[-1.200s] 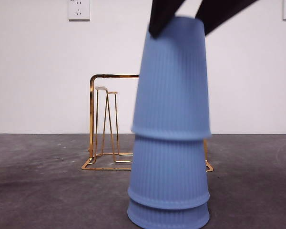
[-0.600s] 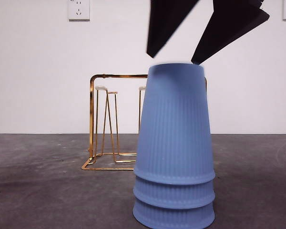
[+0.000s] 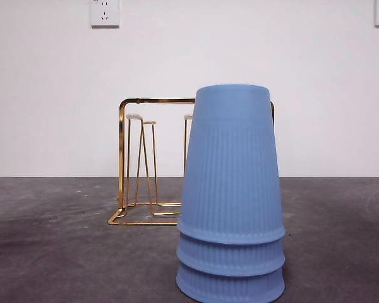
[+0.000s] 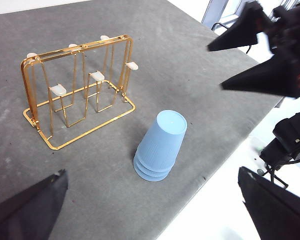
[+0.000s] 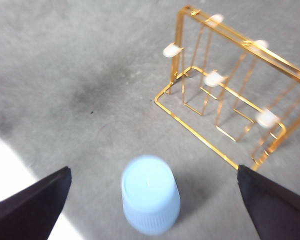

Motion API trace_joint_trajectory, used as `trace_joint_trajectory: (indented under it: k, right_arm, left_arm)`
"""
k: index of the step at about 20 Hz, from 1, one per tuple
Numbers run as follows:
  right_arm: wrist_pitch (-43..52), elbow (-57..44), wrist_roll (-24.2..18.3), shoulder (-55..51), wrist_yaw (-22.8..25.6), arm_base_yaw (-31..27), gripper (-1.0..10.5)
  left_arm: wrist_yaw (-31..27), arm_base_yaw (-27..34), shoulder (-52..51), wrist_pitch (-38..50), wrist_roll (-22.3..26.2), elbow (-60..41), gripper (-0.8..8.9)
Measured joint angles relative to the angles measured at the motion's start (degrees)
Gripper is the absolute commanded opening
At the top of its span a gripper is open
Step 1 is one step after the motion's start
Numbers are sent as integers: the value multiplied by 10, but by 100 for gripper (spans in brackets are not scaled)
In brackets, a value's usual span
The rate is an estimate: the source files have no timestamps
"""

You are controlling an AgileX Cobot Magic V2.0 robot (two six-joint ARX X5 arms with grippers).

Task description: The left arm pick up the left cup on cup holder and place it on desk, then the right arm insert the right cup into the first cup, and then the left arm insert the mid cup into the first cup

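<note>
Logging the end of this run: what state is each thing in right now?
Cup stack: three blue cups nested upside down, standing upright on the desk, free of both hands.
Cup holder: upright, all pegs bare.
Left hand: open, holding nothing.
Right hand: open, above the stack, holding nothing.

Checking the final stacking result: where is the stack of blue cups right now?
The stack of blue cups stands upside down on the desk, in the front view just in front of the empty cup holder, apart from it, with no end effector touching it.
</note>
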Motion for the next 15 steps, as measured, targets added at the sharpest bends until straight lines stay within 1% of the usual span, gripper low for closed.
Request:
trace_joint_trajectory:
  k: [5, 8, 9, 10, 11, 12, 13, 14, 15]
  right_arm:
    - [-85, 0, 26, -93, 0, 0, 556]
    - [-100, 0, 38, -139, 0, 0, 542]
    - [-104, 0, 40, -153, 0, 0, 540]
    - [-112, 0, 45, -166, 0, 0, 517]
    - [-119, 0, 52, -178, -2, 0, 447]
    - [-122, 0, 54, -184, -4, 0, 282]
    - [-126, 0, 57, -188, -7, 0, 45]
    - [-129, 0, 57, -188, -14, 0, 15]
    - [-133, 0, 55, -188, -14, 0, 20]
  left_arm:
    - [0, 0, 0, 0, -5, 0, 531]
    - [0, 0, 0, 0, -18, 0, 527]
    - [0, 0, 0, 0, -21, 0, 501]
    - [0, 0, 0, 0, -21, 0, 411]
    - [0, 0, 0, 0, -21, 0, 244]
    - [0, 0, 0, 0, -22, 0, 31]
    - [0, 0, 0, 0, -22, 0, 25]
    - [0, 0, 0, 0, -23, 0, 11]
    - [-3, 0, 0, 0, -23, 0, 11]
